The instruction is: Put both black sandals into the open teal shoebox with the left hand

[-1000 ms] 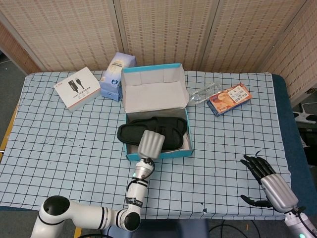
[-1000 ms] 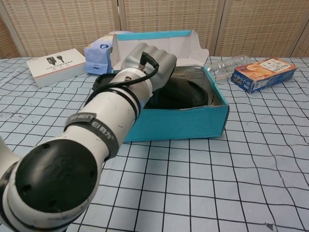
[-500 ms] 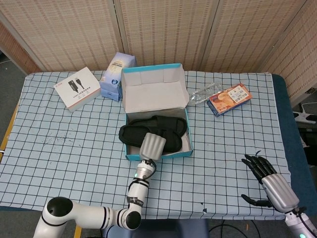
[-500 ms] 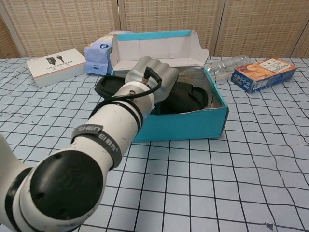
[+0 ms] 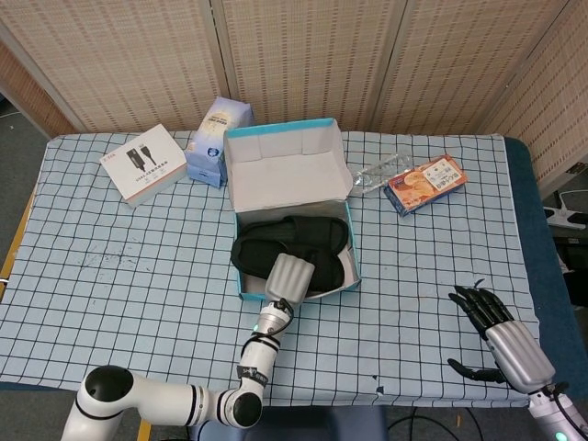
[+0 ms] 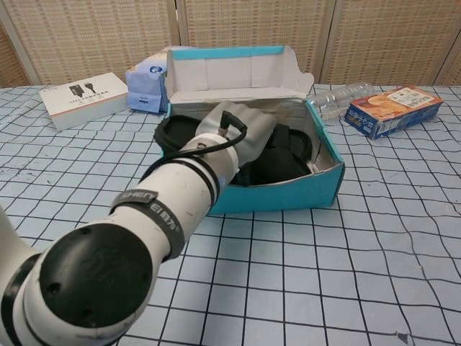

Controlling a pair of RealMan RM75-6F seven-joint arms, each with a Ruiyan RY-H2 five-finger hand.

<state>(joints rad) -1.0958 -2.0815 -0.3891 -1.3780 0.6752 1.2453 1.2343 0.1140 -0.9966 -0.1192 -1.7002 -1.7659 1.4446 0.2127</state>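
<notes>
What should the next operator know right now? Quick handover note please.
Left robot hand: over the front of the shoebox, on or above the sandals; grip hidden from both views.
Right robot hand: idle at the table's near right, fingers spread, holding nothing.
Done: both black sandals are in the teal box; one edge rides over the left wall.
Left: seat that overhanging sandal fully, then withdraw the left hand.
</notes>
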